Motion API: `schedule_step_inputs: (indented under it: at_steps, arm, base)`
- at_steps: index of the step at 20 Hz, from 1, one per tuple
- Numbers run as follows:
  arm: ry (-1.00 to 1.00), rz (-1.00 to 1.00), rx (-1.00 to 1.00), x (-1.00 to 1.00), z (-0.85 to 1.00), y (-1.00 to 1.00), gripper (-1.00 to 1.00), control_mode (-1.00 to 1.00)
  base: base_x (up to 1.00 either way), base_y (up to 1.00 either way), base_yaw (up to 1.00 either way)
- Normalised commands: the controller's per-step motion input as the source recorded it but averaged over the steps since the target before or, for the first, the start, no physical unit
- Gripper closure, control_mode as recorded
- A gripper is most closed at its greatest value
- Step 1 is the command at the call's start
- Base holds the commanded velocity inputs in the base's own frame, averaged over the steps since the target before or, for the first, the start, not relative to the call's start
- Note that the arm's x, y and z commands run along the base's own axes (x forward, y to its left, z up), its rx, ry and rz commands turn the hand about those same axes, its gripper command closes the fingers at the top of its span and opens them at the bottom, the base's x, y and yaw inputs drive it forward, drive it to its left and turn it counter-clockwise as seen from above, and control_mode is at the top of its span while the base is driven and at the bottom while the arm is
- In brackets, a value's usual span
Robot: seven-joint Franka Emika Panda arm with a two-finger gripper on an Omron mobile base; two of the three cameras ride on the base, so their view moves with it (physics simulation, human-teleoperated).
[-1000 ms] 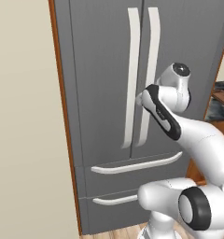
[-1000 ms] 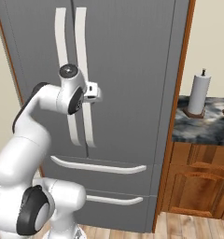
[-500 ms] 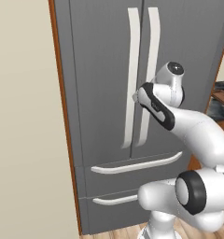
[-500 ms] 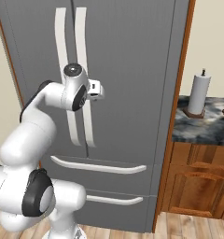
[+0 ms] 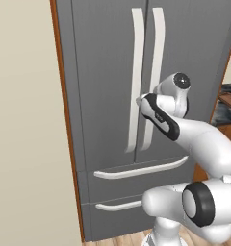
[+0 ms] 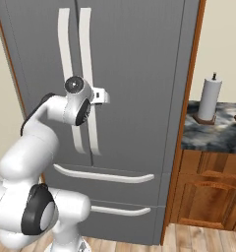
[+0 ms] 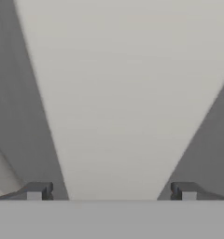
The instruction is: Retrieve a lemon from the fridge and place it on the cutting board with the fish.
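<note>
At the closed door of the tall grey French-door fridge [image 6: 134,98], the gripper [image 7: 109,191] has its jaws wide apart, straddling a long white curved handle [image 7: 128,93]. Farther right, a white paper-towel roll [image 6: 209,100] stands on the dark marbled surface [image 6: 213,138] over wooden cabinets [image 6: 208,197].

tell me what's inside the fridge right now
Cannot tell: both doors of the fridge and its two drawers are shut, hiding the inside. The open gripper sits at a white door handle.
</note>
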Motion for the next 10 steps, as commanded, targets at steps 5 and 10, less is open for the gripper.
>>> schedule_step_inputs:
  at_steps: [5, 10]
  arm:
    - [-0.07, 0.00, 0.00, 0.37, -0.07, -0.04, -1.00, -1.00]
    - [0.00, 0.04, 0.04, 0.62, -0.03, -0.24, -1.00, -1.00]
  base:
    - [0.00, 0.00, 0.00]
    - [0.00, 0.00, 0.00]
